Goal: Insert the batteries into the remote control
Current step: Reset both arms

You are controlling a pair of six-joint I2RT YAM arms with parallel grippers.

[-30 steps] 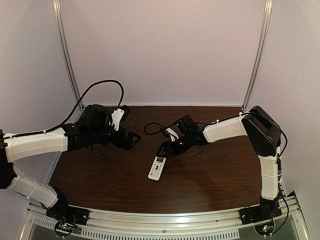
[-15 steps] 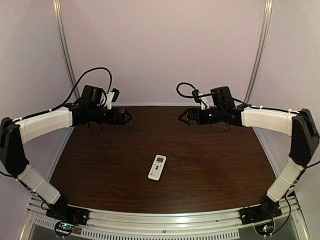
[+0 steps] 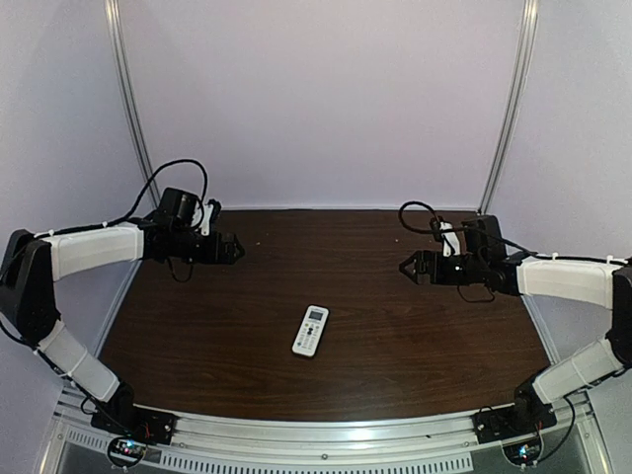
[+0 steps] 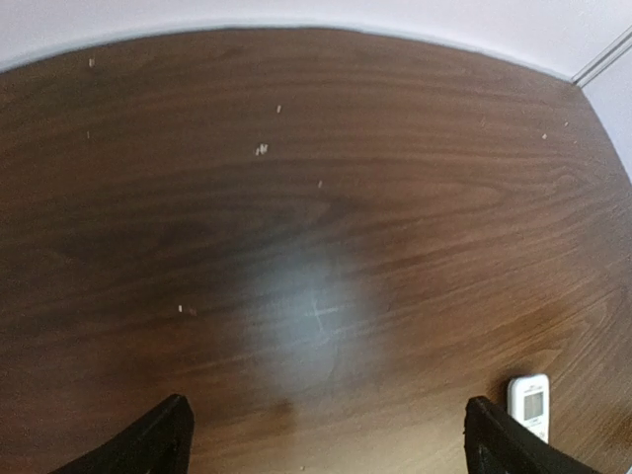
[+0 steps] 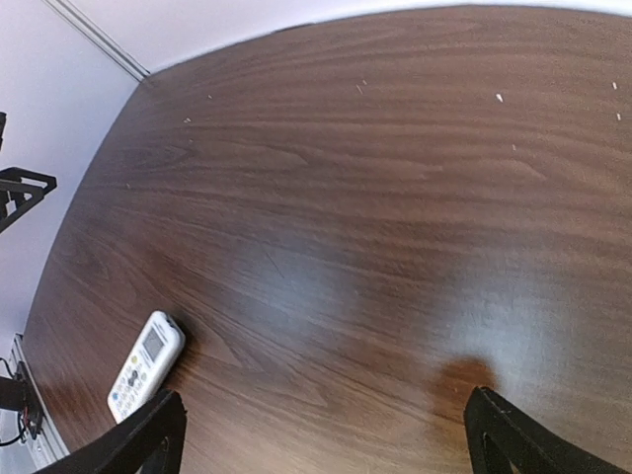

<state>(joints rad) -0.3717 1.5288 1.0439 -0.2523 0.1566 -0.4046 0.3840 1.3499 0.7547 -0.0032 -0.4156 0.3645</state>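
The white remote control (image 3: 310,331) lies face up, screen and buttons showing, on the dark wooden table near the middle front. It also shows in the left wrist view (image 4: 529,404) and the right wrist view (image 5: 146,364). No batteries are in view. My left gripper (image 3: 237,247) hovers at the far left of the table, open and empty. My right gripper (image 3: 406,267) hovers at the right, open and empty. Both are well away from the remote.
The table (image 3: 395,346) has pale walls behind it and metal posts at its back corners. Small pale crumbs dot the far part of the tabletop (image 4: 262,149). A metal rail runs along the near edge.
Both arms pulled back from the remote, rose, then swung outward and lowered; the right gripper moved right and ended higher. The remote has not moved.
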